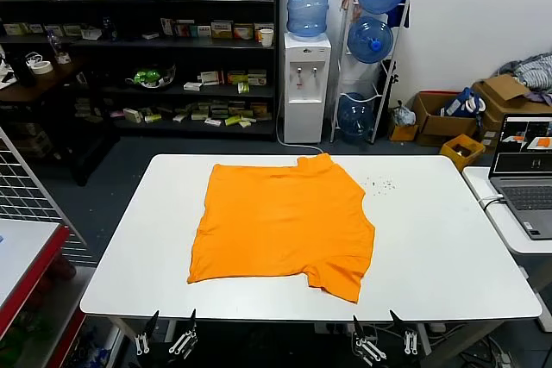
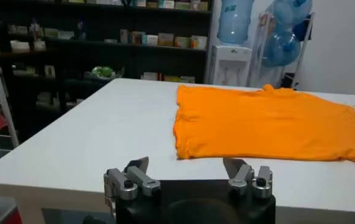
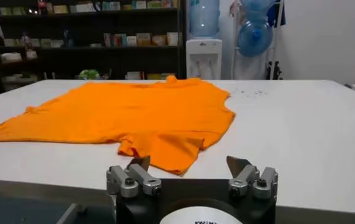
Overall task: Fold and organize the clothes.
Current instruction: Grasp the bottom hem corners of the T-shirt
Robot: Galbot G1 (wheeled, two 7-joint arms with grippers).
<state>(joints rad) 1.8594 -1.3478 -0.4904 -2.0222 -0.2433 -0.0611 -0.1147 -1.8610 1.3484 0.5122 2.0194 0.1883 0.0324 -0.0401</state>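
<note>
Orange T-shirt (image 1: 280, 221) lies spread flat near centre of white desk (image 1: 448, 247), plain side up, no lettering seen. Neck end at 3 o'clock toward right edge, hem toward 9, one sleeve flopped at 5 o'clock near front edge. Small dark specks (image 1: 379, 184) on desk at 2 o'clock from shirt.

Left pincer (image 1: 166, 331) at 7 o'clock, below desk's front edge, fingers (image 2: 137, 167) wide apart, nothing in them. Right pincer (image 1: 381, 333) at 5 o'clock, same edge, also spread wide, empty; sleeve just beyond it. Neither touches shirt.

Laptop (image 1: 526, 174) on side desk at 3 o'clock.
</note>
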